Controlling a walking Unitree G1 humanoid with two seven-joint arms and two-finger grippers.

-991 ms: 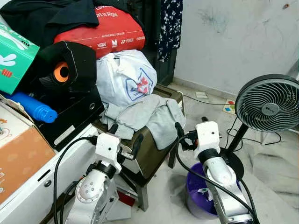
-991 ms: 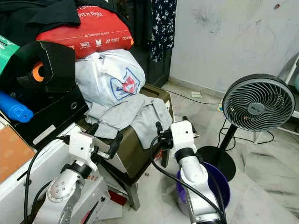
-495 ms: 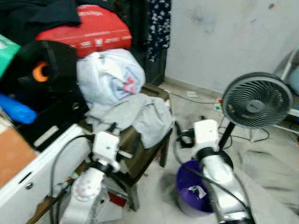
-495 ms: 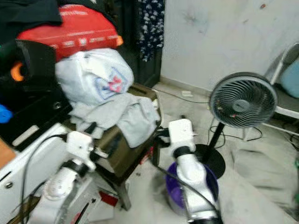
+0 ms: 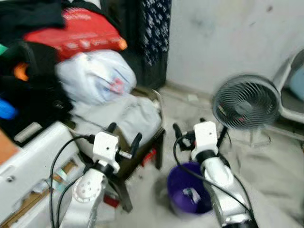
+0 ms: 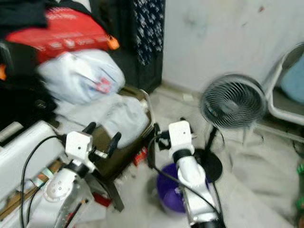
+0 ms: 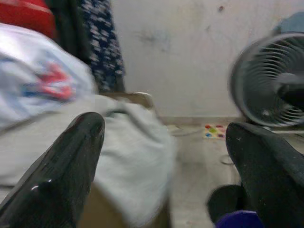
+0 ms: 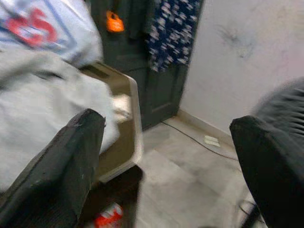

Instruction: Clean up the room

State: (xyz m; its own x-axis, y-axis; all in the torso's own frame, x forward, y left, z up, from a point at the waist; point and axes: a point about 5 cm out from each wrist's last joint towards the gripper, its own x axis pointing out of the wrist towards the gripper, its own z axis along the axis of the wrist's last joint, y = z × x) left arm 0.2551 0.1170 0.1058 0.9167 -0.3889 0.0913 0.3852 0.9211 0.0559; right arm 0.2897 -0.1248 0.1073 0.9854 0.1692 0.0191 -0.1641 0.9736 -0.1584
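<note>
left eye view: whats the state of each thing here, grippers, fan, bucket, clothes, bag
left gripper: open, empty, raised in front of the stool.
right gripper: open, empty, raised above the purple bucket.
standing fan: upright on the floor; picture too blurred to tell if it is running.
purple bucket: upright, open, a small pale scrap inside.
grey clothes: crumpled, draped over the stool.
white bag: full, resting on the pile.

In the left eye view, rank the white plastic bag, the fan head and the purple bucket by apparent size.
1. white plastic bag, largest.
2. fan head.
3. purple bucket, smallest, though the right arm hides part of it; the frame is blurred, and the fan stands farther off.
</note>
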